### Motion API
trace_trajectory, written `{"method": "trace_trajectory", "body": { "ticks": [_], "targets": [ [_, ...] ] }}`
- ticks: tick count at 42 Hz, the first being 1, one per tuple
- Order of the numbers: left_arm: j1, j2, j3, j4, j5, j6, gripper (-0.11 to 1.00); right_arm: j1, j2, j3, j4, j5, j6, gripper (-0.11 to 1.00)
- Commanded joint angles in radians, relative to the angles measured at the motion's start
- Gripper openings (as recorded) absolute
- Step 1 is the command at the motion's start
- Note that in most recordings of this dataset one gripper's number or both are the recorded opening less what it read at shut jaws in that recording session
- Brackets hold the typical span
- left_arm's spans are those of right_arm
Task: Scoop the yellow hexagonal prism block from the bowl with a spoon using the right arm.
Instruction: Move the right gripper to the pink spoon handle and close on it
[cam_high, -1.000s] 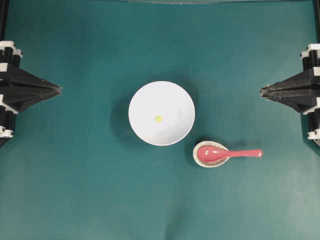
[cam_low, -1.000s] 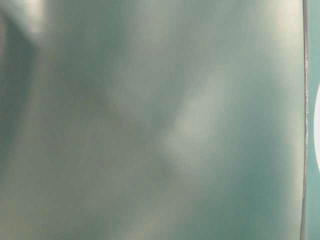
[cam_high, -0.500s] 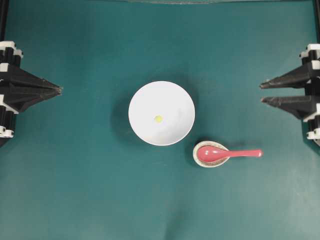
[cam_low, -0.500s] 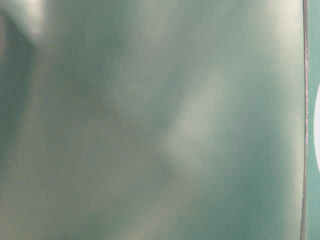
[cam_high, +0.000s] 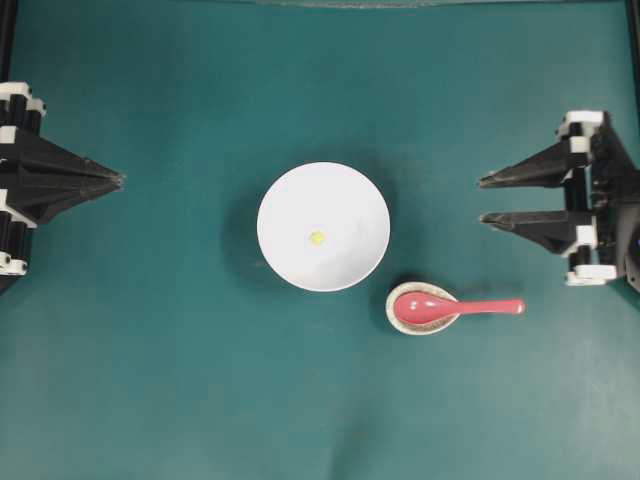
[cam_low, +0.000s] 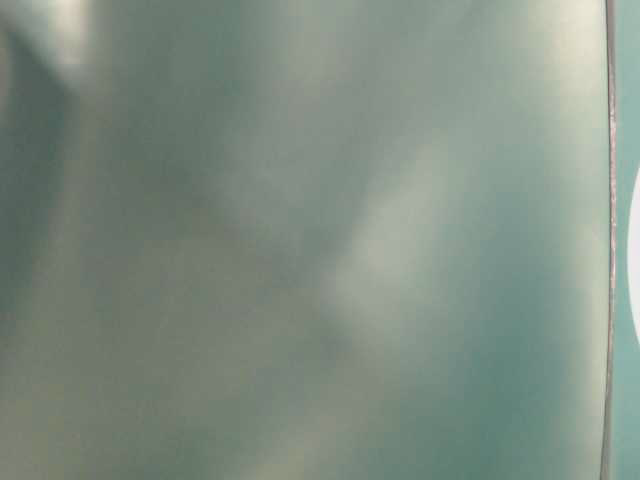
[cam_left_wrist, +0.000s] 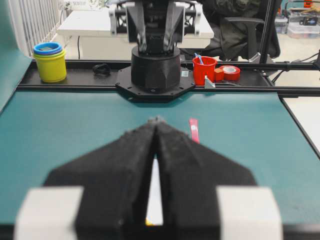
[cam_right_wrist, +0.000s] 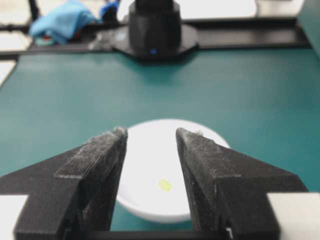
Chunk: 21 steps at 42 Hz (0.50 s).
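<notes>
My right fingers (cam_high: 484, 199) stand spread apart and empty, ready to take the pinkish-red spoon (cam_high: 455, 308), which lies below them on the desk (cam_high: 150, 380), its scoop propped in a small speckled dish (cam_high: 395, 318) so the handle sits graspable. Ahead of them, the white bowl (cam_high: 290, 195) holds the yellow block (cam_high: 317, 238). My left fingers (cam_high: 118, 180) rest pressed together.

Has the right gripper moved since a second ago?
Yes. The right gripper has advanced from the overhead view's right edge toward the bowl, fingers now spread; the spoon is untouched.
</notes>
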<state>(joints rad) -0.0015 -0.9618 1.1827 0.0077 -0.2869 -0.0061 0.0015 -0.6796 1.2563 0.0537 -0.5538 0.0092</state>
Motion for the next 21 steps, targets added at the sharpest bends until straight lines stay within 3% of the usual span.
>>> {"method": "trace_trajectory", "body": {
  "ticks": [1,13,21],
  "targets": [
    [0.002,0.005,-0.018,0.003,-0.008,0.002,0.0,0.015,0.061,0.005,0.02,-0.083,0.002,0.51],
    [0.002,0.005,-0.018,0.002,-0.008,0.002,0.0,0.11,0.256,0.035,0.077,-0.259,0.023,0.51],
    [0.002,0.003,-0.018,0.002,-0.006,0.002,0.0,0.215,0.38,0.078,0.183,-0.407,0.026,0.51]
  ]
}}
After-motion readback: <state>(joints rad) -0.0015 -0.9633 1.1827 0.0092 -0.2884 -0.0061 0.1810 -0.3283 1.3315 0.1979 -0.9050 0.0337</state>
